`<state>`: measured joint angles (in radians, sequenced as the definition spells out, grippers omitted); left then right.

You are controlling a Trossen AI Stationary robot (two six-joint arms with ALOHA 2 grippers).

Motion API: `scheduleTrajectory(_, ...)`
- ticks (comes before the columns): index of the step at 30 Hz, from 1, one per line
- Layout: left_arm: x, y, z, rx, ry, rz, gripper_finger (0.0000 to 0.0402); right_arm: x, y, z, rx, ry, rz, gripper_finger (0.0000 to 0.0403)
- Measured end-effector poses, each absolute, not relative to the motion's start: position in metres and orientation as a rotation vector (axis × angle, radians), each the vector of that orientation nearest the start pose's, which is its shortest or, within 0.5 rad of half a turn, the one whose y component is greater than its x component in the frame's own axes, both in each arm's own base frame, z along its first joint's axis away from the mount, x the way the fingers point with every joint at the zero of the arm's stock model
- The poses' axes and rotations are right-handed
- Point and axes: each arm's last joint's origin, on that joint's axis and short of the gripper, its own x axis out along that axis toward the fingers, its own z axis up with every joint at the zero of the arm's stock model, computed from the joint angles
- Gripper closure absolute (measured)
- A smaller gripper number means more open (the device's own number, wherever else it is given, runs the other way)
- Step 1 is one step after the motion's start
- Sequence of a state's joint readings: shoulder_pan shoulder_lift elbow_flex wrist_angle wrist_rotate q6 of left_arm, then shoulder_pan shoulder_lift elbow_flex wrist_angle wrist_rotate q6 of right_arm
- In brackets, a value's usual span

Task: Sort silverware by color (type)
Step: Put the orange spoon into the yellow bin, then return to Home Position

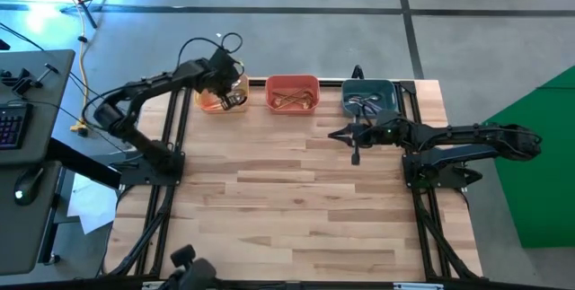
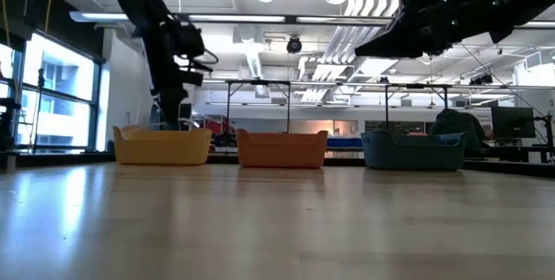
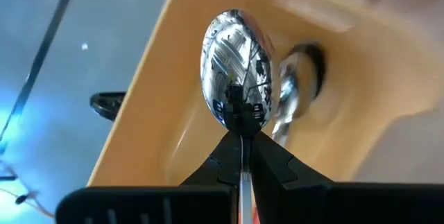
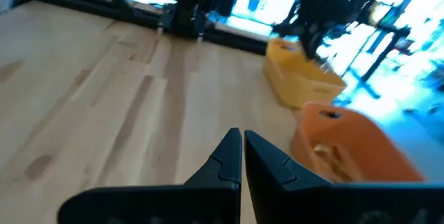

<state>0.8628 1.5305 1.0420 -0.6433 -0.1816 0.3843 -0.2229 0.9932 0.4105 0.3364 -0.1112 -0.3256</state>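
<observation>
left wrist view: left gripper (image 3: 243,144) fingers pinch spoon (image 3: 236,68) handle, bowl over yellow bin (image 3: 173,113).

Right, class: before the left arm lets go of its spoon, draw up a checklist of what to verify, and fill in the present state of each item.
1. Left tool shut on the shiny silver-bowled spoon: ok, handle pinched between the fingers.
2. Spoon over the yellow square plastic bin: ok, the bowl hangs above its inside.
3. Bin already holds a matching silver spoon: ok, one lies inside.
4. Right tool out of the way: ok, shut and empty over bare table in front of the teal square bin.
5. Orange-red square bin holds only gold spoons: cannot tell.
</observation>
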Motion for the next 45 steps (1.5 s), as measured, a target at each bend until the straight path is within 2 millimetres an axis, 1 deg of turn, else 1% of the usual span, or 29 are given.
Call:
scheduleTrajectory(5, 0.187, 0.241, 0.195, -0.061, 1.340, 0.613, 0.0398, 0.203, -0.049, 0.223, -0.333, 0.200, -0.105, 0.0401)
scheduleTrajectory(9, 0.191, 0.246, 0.177, -0.012, 1.405, 0.526, 0.0398, 0.203, -0.056, 0.231, -0.335, 0.184, -0.140, 0.0401)
scheduleTrajectory(13, 0.193, 0.249, 0.164, 0.019, 1.447, 0.463, 0.0395, 0.203, -0.060, 0.233, -0.333, 0.185, -0.152, 0.0401)
scheduleTrajectory(15, 0.195, 0.249, 0.162, 0.024, 1.454, 0.461, 0.0383, 0.202, -0.061, 0.233, -0.341, 0.186, -0.150, 0.0401)
scheduleTrajectory(18, 0.196, 0.248, 0.163, 0.011, 1.447, 0.477, 0.0351, 0.202, -0.062, 0.233, -0.348, 0.188, -0.155, 0.0401)
scheduleTrajectory(22, 0.198, 0.242, 0.175, -0.023, 1.400, 0.531, 0.0311, 0.200, -0.065, 0.229, -0.362, 0.227, -0.161, 0.0401)
scheduleTrajectory(25, 0.202, 0.231, 0.187, -0.025, 1.373, 0.538, 0.0302, 0.199, -0.069, 0.229, -0.353, 0.231, -0.179, 0.0401)
scheduleTrajectory(27, 0.207, 0.221, 0.196, -0.016, 1.331, 0.528, 0.0310, 0.199, -0.070, 0.229, -0.350, 0.235, -0.185, 0.0402)
scheduleTrajectory(30, 0.215, 0.199, 0.205, 0.012, 1.215, 0.485, 0.0335, 0.199, -0.070, 0.229, -0.352, 0.233, -0.186, 0.0402)
scheduleTrajectory(33, 0.220, 0.174, 0.210, 0.026, 1.080, 0.427, 0.0368, 0.199, -0.070, 0.228, -0.353, 0.229, -0.186, 0.0402)
scheduleTrajectory(36, 0.223, 0.147, 0.214, 0.053, 0.930, 0.381, 0.0395, 0.194, -0.066, 0.214, -0.360, 0.192, -0.202, 0.0403)
scheduleTrajectory(40, 0.222, 0.114, 0.220, 0.064, 0.753, 0.299, 0.0396, 0.181, -0.062, 0.191, -0.368, 0.140, -0.250, 0.0403)
scheduleTrajectory(42, 0.219, 0.100, 0.221, 0.055, 0.688, 0.258, 0.0398, 0.176, -0.060, 0.187, -0.359, 0.114, -0.264, 0.0403)
scheduleTrajectory(45, 0.214, 0.082, 0.219, 0.039, 0.609, 0.221, 0.0401, 0.172, -0.059, 0.189, -0.342, 0.098, -0.265, 0.0403)
